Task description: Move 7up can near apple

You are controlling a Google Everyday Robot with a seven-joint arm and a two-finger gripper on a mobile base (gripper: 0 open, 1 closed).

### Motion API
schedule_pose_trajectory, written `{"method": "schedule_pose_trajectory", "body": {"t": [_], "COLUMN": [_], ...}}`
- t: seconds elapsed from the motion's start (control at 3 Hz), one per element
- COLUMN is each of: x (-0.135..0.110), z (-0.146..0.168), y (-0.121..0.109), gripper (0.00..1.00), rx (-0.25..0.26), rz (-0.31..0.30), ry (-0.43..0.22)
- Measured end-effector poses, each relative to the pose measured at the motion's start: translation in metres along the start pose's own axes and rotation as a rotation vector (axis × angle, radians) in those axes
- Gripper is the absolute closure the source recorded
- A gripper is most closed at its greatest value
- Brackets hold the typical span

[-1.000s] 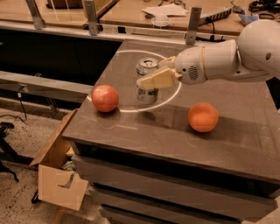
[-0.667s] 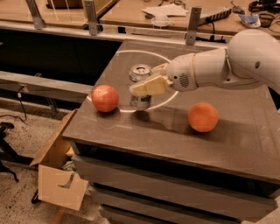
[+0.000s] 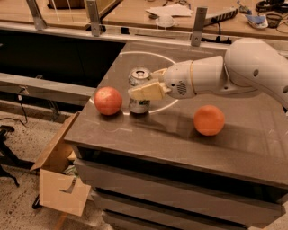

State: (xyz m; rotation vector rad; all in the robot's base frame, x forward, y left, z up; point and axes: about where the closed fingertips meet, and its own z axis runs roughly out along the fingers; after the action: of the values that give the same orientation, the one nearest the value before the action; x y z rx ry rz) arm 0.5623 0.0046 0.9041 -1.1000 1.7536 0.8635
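Observation:
The 7up can (image 3: 138,77), silvery with a pull-tab top, stands upright on the grey table (image 3: 135,130), left of centre. My gripper (image 3: 145,87) reaches in from the right and is opening to let go of the can, with one pale finger (image 3: 147,92) across its front. The apple (image 3: 108,100), round and reddish-pink, sits on the table just left of the can, with a small gap between them.
A smooth orange fruit (image 3: 209,120) lies on the table to the right, under my arm. The table's left edge is close behind the apple. An open cardboard box (image 3: 60,179) stands on the floor at the lower left. A cluttered bench (image 3: 180,11) runs along the back.
My gripper has carried the can leftward and toward the front, closer to the apple. The apple and the orange fruit have not moved.

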Motion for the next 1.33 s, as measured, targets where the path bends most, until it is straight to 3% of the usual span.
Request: {"method": "schedule_pose_trajectory", "body": {"t": [0.33,0.67,1.0,1.33], "x": [-0.001,-0.001,-0.015,-0.023], "z": [0.008,0.009,-0.029,-0.086], "y": [0.003,0.004,-0.027,-0.072], "gripper": [0.0,0.0,0.0,0.0], "rx": [-0.012,-0.015,0.065,0.2], "rz": [-0.012,-0.014,-0.072,-0.128], "ry": [-0.013,-0.015,0.01,0.059]}}
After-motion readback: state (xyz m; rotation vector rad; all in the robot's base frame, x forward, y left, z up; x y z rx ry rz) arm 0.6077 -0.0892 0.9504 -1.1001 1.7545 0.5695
